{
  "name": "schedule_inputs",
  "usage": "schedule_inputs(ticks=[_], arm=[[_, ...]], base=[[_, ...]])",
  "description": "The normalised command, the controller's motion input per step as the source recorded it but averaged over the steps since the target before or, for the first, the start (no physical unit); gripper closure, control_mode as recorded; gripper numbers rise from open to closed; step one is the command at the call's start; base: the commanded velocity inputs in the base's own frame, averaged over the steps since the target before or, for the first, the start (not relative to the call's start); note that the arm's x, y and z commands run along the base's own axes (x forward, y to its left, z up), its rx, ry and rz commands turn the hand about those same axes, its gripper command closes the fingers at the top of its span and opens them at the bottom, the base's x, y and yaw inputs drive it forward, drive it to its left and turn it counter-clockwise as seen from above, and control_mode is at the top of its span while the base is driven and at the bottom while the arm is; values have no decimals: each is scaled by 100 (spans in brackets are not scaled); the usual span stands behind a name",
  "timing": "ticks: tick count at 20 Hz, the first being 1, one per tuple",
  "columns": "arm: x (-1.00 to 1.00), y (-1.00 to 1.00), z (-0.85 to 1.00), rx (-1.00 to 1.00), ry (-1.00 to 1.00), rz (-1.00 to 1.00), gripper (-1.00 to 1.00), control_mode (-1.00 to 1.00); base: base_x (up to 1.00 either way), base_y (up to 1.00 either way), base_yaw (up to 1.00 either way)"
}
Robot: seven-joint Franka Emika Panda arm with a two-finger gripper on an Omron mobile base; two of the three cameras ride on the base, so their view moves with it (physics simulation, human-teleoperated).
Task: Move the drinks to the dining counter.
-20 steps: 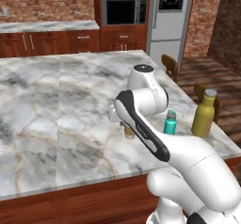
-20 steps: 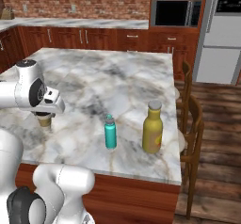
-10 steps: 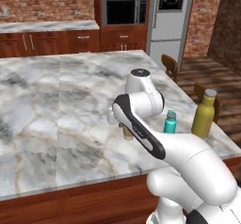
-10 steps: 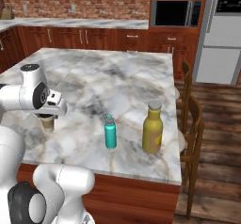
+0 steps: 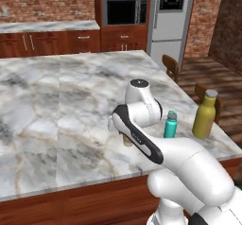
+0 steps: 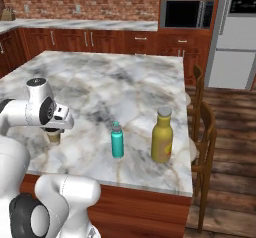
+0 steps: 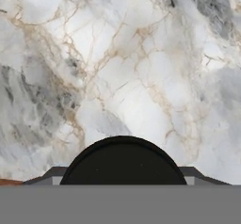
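Note:
My gripper (image 7: 122, 177) is shut on the small tan paper cup (image 6: 53, 137), whose black lid (image 7: 122, 164) sits between the two fingertips (image 7: 52, 174). The cup (image 5: 126, 139) is upright, low over the near part of the dining counter (image 5: 56, 101), mostly hidden behind my hand. I cannot tell whether its base touches the marble. The teal bottle (image 6: 117, 140) and the taller mustard-yellow bottle (image 6: 162, 135) stand upright on the same counter, to the cup's right, near the front right corner.
Wooden chairs (image 6: 202, 132) stand along the counter's right side. A second marble worktop (image 5: 47, 26), a microwave (image 5: 124, 12) and a fridge (image 5: 170, 16) line the brick back wall. The counter's front edge (image 5: 71, 184) lies close below the cup.
My arm has sunk a little toward the counter with the cup in its grip. The two bottles have not moved.

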Motion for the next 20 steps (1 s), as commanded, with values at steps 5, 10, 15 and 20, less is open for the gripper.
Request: schedule_inputs(ticks=[5, 10, 15, 20], arm=[[19, 0, -27, 0, -1, 0, 100, -100], [24, 0, -22, 0, -2, 0, 100, -100], [15, 0, -25, 0, -1, 0, 100, -100], [10, 0, -16, 0, -1, 0, 100, -100]], base=[[0, 0, 0], [0, 0, 0], [0, 0, 0], [0, 0, 0]])
